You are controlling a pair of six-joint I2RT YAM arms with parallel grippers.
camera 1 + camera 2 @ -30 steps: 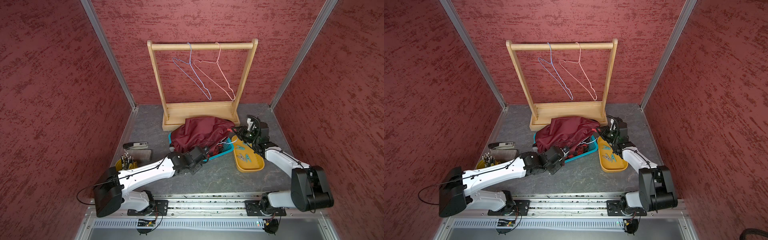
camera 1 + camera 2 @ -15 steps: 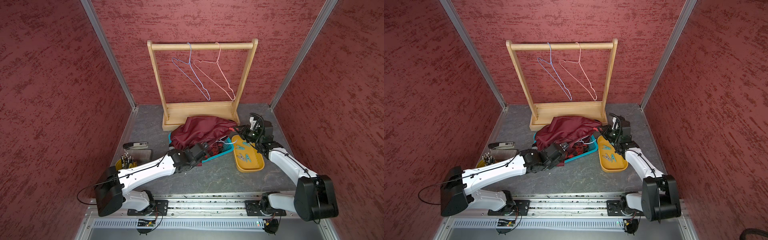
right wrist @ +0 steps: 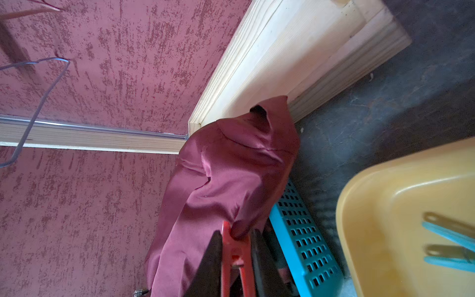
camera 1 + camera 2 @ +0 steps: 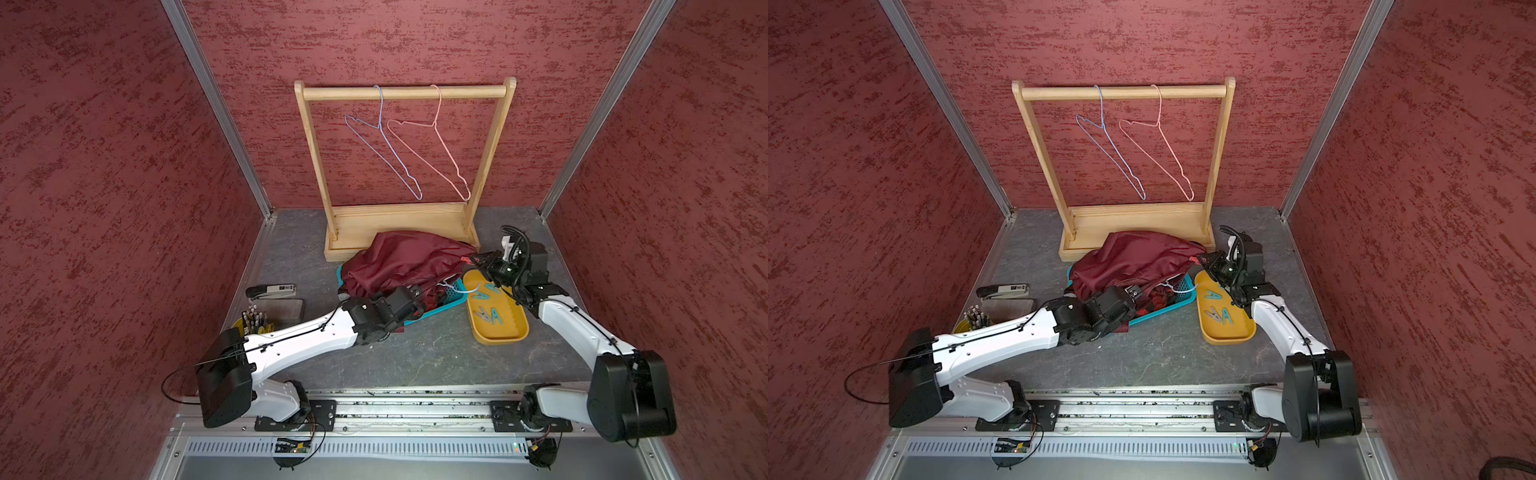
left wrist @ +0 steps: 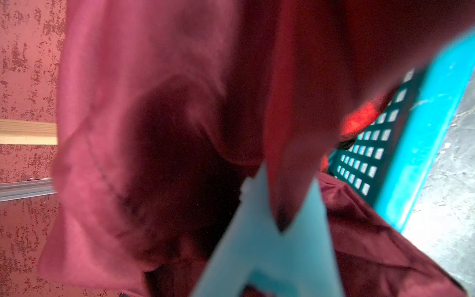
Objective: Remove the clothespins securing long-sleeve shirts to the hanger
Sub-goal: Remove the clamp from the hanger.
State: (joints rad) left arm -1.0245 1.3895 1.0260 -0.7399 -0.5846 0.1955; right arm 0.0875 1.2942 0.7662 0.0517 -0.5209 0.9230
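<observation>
Satin shirt (image 4: 407, 257), wooden rack (image 4: 399, 220), plastic clothespin (image 5: 270, 257)

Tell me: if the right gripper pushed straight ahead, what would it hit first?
Probably the maroon shirt heaped right ahead; the red clothespin held in the right gripper seems to bite its fabric.

No text, number or brand can be read in any view. The stapler (image 4: 272, 289) lying on the surface (image 4: 415, 353) carries a pale label strip (image 4: 280, 287) with small dark marks. It shows in both top views, but the marks are too small to make out as letters or figures.
</observation>
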